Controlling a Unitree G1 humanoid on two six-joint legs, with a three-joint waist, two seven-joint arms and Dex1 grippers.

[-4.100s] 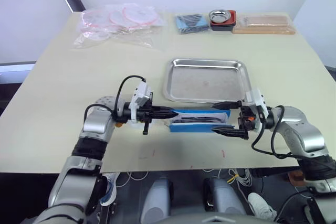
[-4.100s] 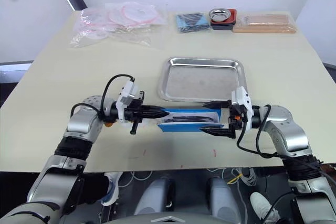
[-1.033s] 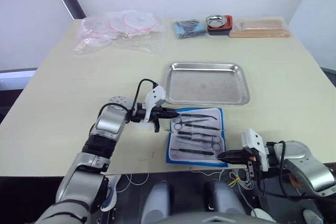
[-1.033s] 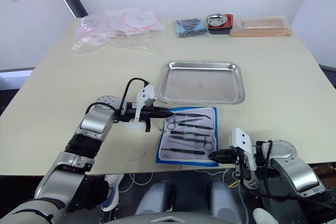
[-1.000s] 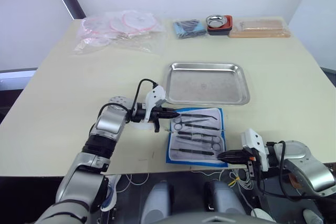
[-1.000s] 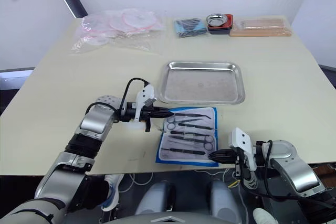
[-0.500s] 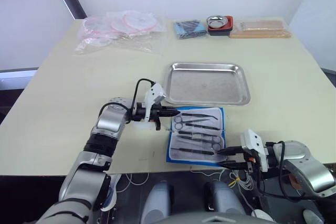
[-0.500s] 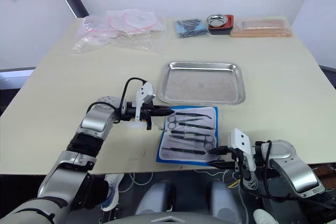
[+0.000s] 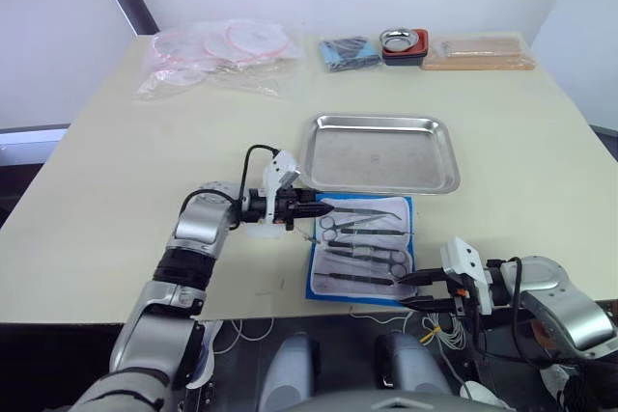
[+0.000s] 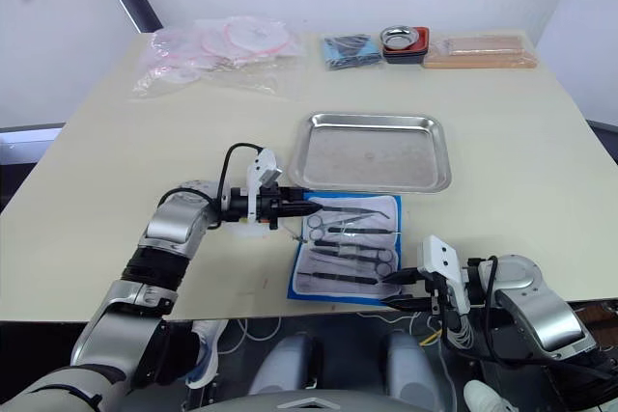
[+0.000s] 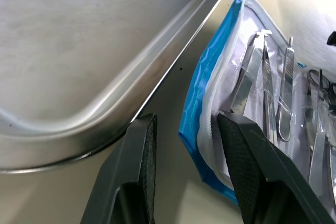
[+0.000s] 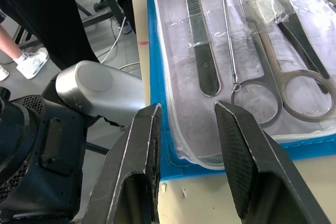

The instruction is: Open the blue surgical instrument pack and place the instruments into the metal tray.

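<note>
Lying unfolded, your blue surgical instrument pack (image 9: 361,250) | slim steel instruments (image 12: 203,51) on pale lining | left gripper (image 9: 323,209), right gripper (image 9: 417,290): fingers apart, empty | brushed metal tray (image 9: 382,181) bare

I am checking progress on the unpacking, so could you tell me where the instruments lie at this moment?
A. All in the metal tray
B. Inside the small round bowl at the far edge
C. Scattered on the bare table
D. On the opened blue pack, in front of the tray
D: the instruments lie on the pale lining of the opened blue surgical instrument pack, while the metal tray beyond it holds nothing.
</note>
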